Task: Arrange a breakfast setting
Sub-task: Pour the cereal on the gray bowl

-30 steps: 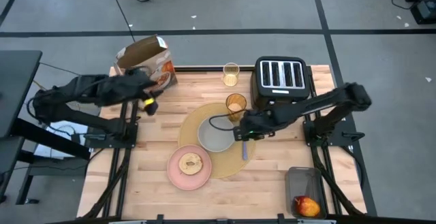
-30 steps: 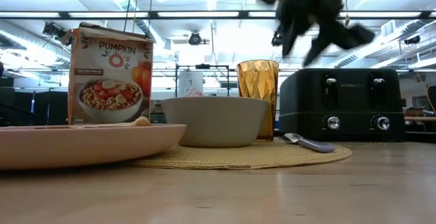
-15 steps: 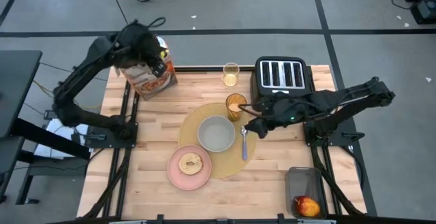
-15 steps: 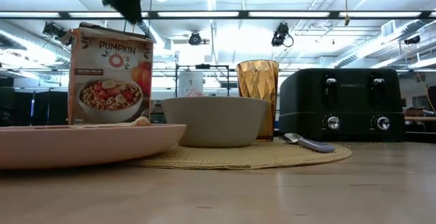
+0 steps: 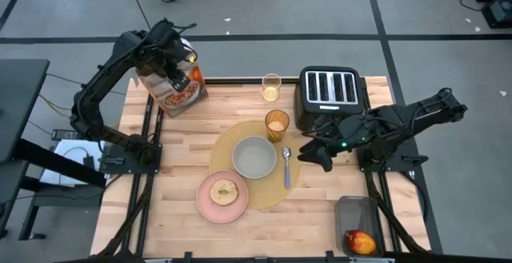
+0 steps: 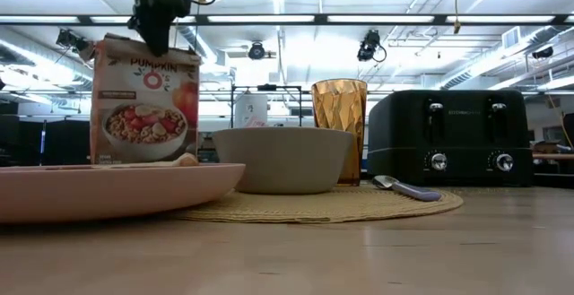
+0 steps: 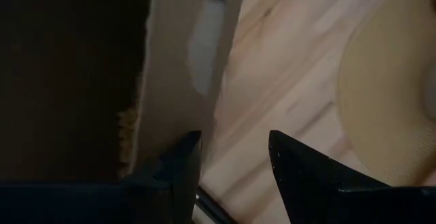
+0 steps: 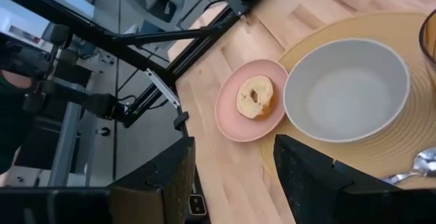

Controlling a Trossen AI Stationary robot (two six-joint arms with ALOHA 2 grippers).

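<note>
The grey bowl (image 5: 254, 157) and the blue-handled spoon (image 5: 286, 171) lie on the round tan placemat (image 5: 232, 139). The amber tumbler (image 5: 277, 123) stands at the placemat's far edge. The bagel half (image 5: 224, 191) lies on the pink plate (image 5: 210, 207) at the placemat's near left. The red apple (image 5: 360, 241) lies in a grey tray at the near right. My left gripper (image 5: 174, 71) is open at the top of the orange cereal box (image 5: 178, 89), at the far left. My right gripper (image 5: 308, 153) is open and empty, above the table just right of the spoon. My left gripper comes down from above at the cereal box's open top. One finger (image 7: 184, 159) stands over the box's cardboard wall (image 7: 177, 60) and the other outside it. I cannot tell whether either finger touches the wall.
The black toaster (image 5: 330, 93) stands at the far right, behind my right arm. A clear glass (image 5: 271, 87) stands beside it at the far edge. The grey tray (image 5: 356, 215) sits at the near right corner. Bare wood shows at the near left and near middle.
My left gripper has swung from the table's left side toward the far edge, over the cereal box, and come down to its top. My right gripper has risen and drawn back from beside the bowl and spoon toward the right edge. The spoon stays on the placemat.
</note>
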